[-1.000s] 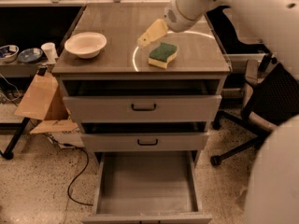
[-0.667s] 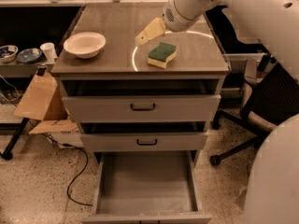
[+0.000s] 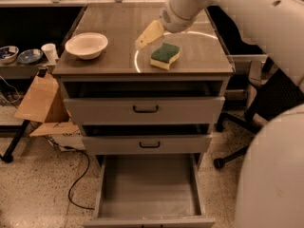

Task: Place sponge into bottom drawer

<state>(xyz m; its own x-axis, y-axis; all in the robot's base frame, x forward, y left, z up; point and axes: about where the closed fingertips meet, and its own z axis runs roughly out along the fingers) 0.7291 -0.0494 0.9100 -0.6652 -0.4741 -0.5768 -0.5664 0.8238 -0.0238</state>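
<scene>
Here the tool [image 3: 145, 38] hovers over the tabletop [image 3: 204, 56]; whether it is released or clenched cannot be told. Just right of its tip, untouched, lies the sponge [image 3: 165, 55], its long axis slanting away rightward, far above the open bottom drawer [image 3: 149, 189].

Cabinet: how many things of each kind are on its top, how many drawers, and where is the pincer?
Sponge: 1
White bowl: 1
Drawers: 3, the bottom drawer pulled out
Pincer: 1, over the cabinet top, beside the sponge
Total: 6
</scene>
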